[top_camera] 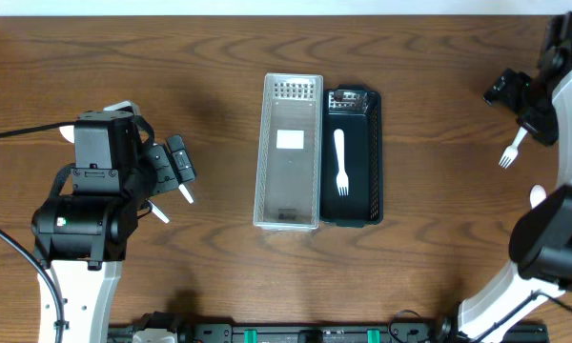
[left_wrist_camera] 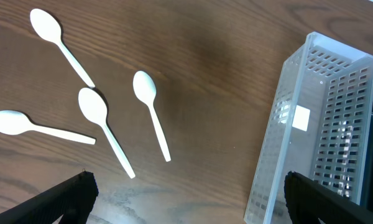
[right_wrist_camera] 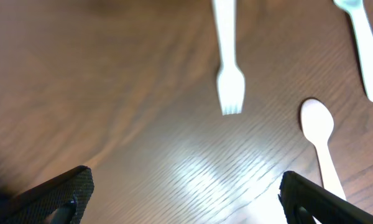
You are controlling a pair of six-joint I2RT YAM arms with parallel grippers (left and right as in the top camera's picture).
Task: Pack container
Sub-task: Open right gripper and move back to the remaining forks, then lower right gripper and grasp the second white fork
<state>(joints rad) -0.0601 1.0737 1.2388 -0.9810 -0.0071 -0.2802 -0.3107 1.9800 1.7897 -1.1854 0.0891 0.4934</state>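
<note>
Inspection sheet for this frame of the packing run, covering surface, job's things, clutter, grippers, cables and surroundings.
Surface: wooden table, no spills seen.
Job's things: clear bin and black bin side by side; one fork lies in the black bin; the clear bin holds no cutlery; four spoons loose by the left arm; a loose fork, a loose spoon and a cut-off utensil by the right arm.
Clutter: nothing seen.
Grippers: left gripper open, jaws empty; right gripper open, jaws empty.
Cables: black cable runs to the left arm.
Surroundings: black rail along the near edge.
</note>
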